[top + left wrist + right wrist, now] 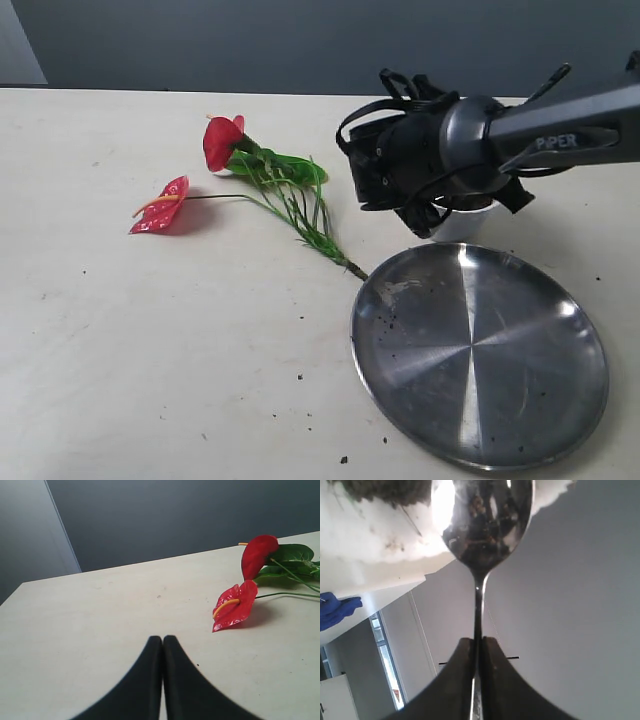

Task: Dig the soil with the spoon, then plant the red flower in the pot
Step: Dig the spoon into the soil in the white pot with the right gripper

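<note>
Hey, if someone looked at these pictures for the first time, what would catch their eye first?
Probably the artificial red flower sprig with two glossy blooms, lying flat on the pale table left of centre. Next, the large round shiny steel plate at lower right, speckled with dark crumbs. Above it, the right gripper pinches a slim silver spoon by the small white pot.

Exterior camera is looking down at an angle across the table [150, 380], facing the grey wall behind. Left wrist camera is sitting low over the tabletop, sharing the red flower [235, 607] with it. Right wrist camera is pressing close on the spoon [482, 525].
</note>
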Robot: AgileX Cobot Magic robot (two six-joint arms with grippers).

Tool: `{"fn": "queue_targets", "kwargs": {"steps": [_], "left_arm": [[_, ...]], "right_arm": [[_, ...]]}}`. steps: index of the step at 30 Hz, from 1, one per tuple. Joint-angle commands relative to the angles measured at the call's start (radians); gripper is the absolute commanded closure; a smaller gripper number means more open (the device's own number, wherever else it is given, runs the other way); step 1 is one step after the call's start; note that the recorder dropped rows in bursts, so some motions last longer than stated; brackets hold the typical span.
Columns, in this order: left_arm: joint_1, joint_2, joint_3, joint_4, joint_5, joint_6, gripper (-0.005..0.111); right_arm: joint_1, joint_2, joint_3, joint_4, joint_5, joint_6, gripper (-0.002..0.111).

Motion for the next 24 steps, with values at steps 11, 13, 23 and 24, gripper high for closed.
{"fn": "queue_targets", "kwargs": {"steps": [11, 13, 23, 24], "left_arm": [[-0.002, 0.005, -0.003, -0.005, -0.007, -0.005, 0.105], [-0.002, 0.005, -0.003, -0.005, -0.007, -0.005, 0.105], [-0.002, 0.005, -0.003, -0.005, -0.007, -0.005, 0.105], [-0.002, 0.005, -0.003, -0.005, -0.007, -0.005, 0.105]], "right_arm": [[-0.007, 0.123, 0.005, 0.055, 0.009, -0.009, 0.109], [-0.007, 0.125, 0.005, 0.041, 0.009, -0.009, 0.109], [-0.038, 0.042, 0.005, -0.054, 0.009, 0.032, 0.109], [-0.046, 0.034, 0.005, -0.054, 0.009, 0.032, 0.109]]}}
